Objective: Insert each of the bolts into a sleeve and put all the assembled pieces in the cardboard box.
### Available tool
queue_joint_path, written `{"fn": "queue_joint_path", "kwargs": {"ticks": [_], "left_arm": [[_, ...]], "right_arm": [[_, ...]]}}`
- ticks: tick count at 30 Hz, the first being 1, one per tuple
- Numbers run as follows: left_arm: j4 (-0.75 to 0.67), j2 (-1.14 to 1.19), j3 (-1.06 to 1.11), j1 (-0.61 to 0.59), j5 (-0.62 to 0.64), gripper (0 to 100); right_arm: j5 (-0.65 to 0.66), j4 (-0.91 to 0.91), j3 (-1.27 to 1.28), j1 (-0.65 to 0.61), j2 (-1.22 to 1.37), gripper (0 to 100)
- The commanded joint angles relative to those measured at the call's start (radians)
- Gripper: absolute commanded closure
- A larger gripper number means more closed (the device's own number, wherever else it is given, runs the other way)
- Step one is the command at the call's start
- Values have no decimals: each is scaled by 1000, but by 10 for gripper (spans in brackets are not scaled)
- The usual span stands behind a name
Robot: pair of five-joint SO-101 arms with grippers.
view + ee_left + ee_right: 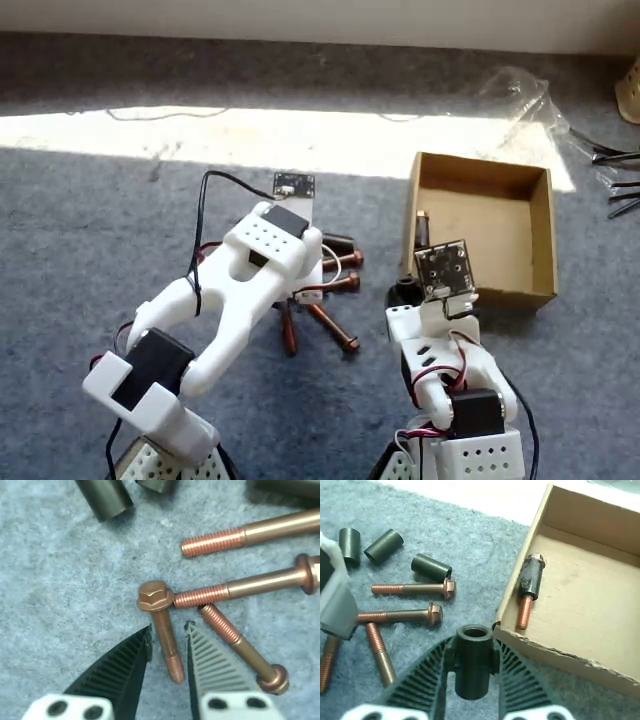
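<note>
Clenched right gripper (472, 646) just beside the cardboard box (580, 515), one assembled piece (531, 582) inside, pinching an upright dark sleeve (472, 672), and released left gripper (169, 627) low over grey carpet (100, 220), straddling a copper bolt (163, 636) amid loose sleeves (431, 567) and loose bolts (415, 587).

Clear plastic bag (520, 92) lies on grey carpet (100, 230).

Four loose bolts (412, 587), four empty sleeves (431, 567), one bolt-in-sleeve assembly (530, 582), one cardboard box (590, 610).
</note>
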Motion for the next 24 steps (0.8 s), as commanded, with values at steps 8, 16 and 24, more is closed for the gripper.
{"fn": "queue_joint_path", "kwargs": {"ticks": [8,16,24], "left_arm": [[-68,1,-33,-90,8,870],[-74,1,-33,-104,11,870],[-68,-5,-5,-102,112,870]], "right_arm": [[-6,-25,-12,8,-10,995],[-6,-25,-12,8,-10,995],[-6,-25,-12,8,-10,995]]}}
